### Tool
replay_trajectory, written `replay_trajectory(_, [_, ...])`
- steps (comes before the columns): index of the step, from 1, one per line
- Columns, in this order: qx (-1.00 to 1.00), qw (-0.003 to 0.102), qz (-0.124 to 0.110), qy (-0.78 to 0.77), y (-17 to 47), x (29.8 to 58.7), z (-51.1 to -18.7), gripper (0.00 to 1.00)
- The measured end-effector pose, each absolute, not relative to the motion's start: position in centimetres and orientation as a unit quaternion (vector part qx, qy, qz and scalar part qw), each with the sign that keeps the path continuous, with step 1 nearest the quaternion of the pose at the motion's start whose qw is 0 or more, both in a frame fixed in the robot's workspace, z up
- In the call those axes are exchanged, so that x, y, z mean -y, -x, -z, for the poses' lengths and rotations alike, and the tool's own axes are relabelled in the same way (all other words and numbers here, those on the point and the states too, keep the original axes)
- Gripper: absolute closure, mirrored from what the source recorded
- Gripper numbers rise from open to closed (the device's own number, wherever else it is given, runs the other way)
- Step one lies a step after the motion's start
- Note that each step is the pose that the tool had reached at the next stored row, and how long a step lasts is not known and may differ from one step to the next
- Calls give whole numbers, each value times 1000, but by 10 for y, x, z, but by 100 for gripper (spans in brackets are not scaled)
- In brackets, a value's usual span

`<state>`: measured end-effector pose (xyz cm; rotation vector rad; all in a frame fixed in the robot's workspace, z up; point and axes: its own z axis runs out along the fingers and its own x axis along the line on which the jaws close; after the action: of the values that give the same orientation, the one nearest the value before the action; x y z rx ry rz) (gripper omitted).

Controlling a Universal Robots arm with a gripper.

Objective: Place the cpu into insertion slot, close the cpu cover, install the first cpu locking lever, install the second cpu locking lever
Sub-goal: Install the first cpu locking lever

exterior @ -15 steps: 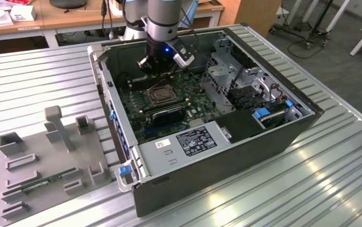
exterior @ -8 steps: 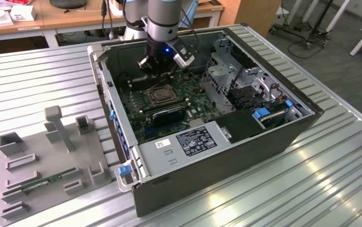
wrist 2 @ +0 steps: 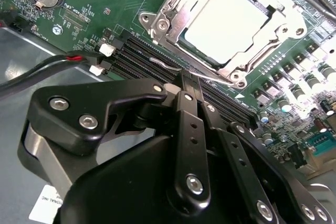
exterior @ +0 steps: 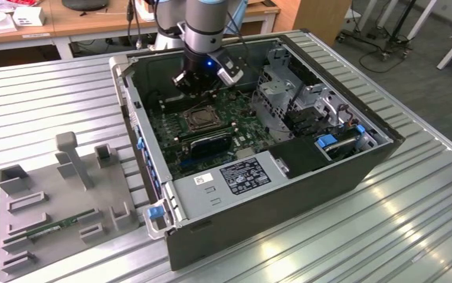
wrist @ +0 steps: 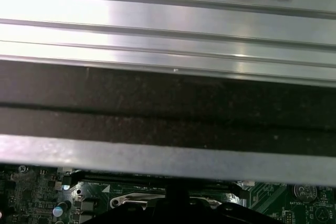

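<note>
Cpu with pale face bare inside the cut-out of the cpu cover, lying flat around it in the second wrist view. Same view: gripper with black fingers pressed together, tip at 1 thin wire lever beside the socket frame. Upper middle of the exterior view: arm reaching down into the open case, just above the insertion slot, drive cage close at the exterior view's right. First wrist view: ribbed table, strip of green board.
</note>
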<state>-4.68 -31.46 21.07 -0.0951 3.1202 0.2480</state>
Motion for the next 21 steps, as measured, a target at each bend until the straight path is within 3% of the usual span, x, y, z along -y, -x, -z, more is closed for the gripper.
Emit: replay_trajectory(21, [-996, 5, -79, 30, 42, 315, -206, 89])
